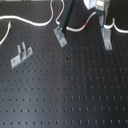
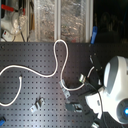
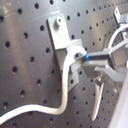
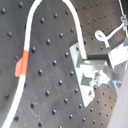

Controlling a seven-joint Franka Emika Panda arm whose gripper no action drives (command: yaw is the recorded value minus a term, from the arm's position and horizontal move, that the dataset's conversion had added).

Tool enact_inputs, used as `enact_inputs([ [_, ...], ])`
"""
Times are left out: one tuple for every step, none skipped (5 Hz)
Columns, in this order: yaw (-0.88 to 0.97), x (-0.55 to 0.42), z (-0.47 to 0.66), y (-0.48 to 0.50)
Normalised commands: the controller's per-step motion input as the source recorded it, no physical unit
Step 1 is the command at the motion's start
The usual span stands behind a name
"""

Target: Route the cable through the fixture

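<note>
The white cable [image 1: 30,22] runs across the far part of the black perforated board, its red tape band [image 1: 89,24] just short of my gripper [image 1: 103,21]. The fixture [image 1: 105,39], a narrow grey clip, stands directly below the gripper in the first exterior view. In the first wrist view the cable [image 3: 64,85] rises to the fixture [image 3: 61,31] and meets my gripper [image 3: 89,61], which looks shut on it right beside the clip. The second wrist view shows the cable's loop and a blue band [image 4: 21,65] at the gripper's fingertips.
A shorter slanted grey clip [image 1: 61,36] and a wider two-post bracket [image 1: 21,54] stand further toward the first exterior view's left. A dark bar [image 1: 67,17] slants down near the slanted clip. Cluttered bins [image 2: 60,20] line the board's edge in the second exterior view.
</note>
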Motion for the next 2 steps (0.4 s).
enact_inputs([
  [0.25,-0.098,0.00,0.029],
  [0.07,0.254,0.04,-0.086],
])
